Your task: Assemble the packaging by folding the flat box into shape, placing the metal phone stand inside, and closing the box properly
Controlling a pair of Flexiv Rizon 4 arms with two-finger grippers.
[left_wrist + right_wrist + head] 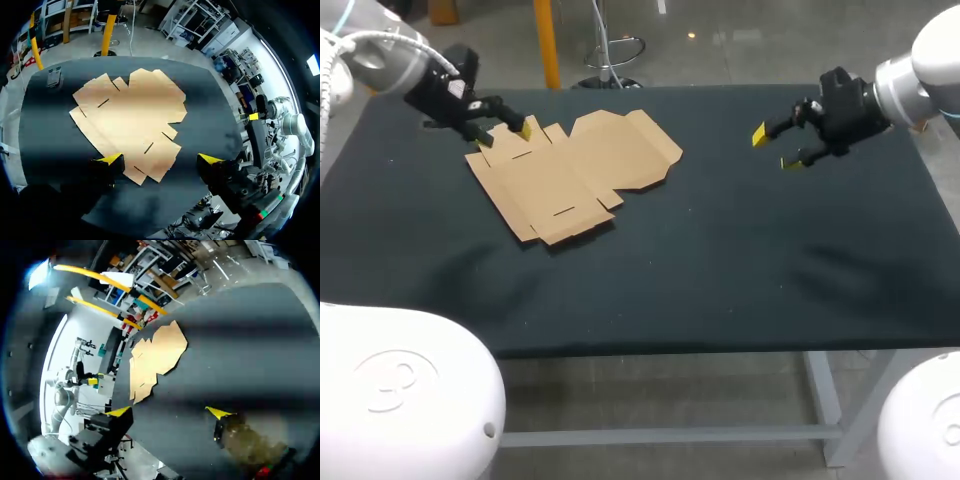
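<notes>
The flat brown cardboard box [570, 170] lies unfolded on the left half of the dark table. My left gripper [505, 135] hangs open above the box's left side. In the left wrist view the box [132, 115] spreads out ahead of that gripper [161, 160], whose fingers hold nothing. My right gripper [775, 148] hovers open over the table's far right, well clear of the box. From the right wrist the box [157, 357] shows far ahead of the empty gripper [169, 412]. I cannot make out a phone stand for certain.
A small flat grey object [53, 76] lies near the table's far left corner, hidden by my left arm in the head view. The dark tabletop [720, 260] stretches bare between the box and the right gripper.
</notes>
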